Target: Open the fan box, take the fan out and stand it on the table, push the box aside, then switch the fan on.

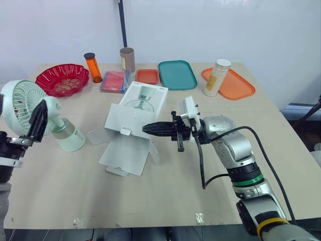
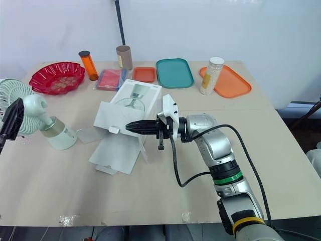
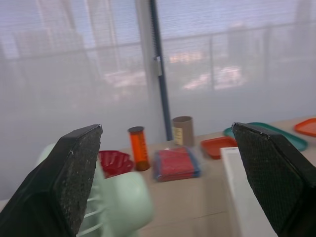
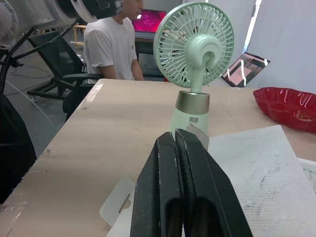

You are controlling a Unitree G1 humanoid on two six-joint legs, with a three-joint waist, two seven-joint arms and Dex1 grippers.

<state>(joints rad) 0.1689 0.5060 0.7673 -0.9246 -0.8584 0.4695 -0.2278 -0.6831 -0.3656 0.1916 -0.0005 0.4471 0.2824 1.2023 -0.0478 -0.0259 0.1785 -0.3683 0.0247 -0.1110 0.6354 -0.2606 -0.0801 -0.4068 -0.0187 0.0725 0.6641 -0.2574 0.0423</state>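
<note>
Left eye view: we see the fan point(image 1: 22, 103) standing upright on the worktop's point(image 1: 165, 196) left side, our left tool point(image 3: 166, 127) spread wide beside it; right tool point(image 1: 145, 128) pinched closed, tips over the opened box point(image 1: 140, 103) mid-worktop.

Matt white card box point(image 1: 136, 108), smooth plastic fan point(image 4: 196, 74), wooden table point(image 1: 75, 191).

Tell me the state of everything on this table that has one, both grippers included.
Box: open, flaps splayed, lying flat.
Fan: out of the box, standing upright; running or not, cannot tell.
Left gripper: open, by the fan.
Right gripper: shut, over the box flap.
Orange bottle: upright, capped.
Jar: upright, lid on, standing beside the orange tray.
Tube: upright.
</note>
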